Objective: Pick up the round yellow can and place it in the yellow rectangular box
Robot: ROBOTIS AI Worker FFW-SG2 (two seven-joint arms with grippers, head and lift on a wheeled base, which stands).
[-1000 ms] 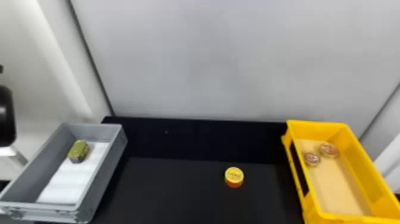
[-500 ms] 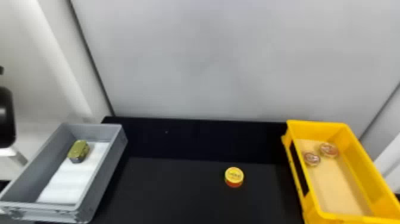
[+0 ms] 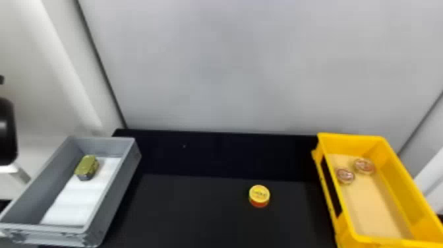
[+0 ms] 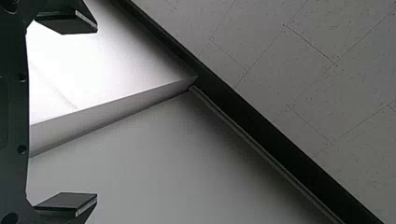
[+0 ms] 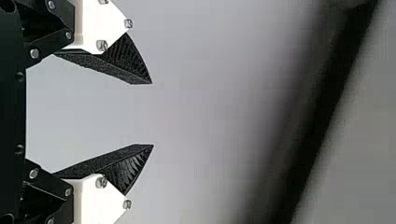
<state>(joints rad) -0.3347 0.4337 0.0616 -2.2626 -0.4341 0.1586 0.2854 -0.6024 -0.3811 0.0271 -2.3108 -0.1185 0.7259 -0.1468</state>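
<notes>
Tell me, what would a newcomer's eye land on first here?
The bright yellow box at the right, with two round tins inside, would probably grab the eye first. Next comes the small round yellow can, standing out against the dark table between that box and the gray box at the left.

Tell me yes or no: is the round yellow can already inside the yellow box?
No, the round yellow can sits on the black table, to the left of the yellow box.
</notes>
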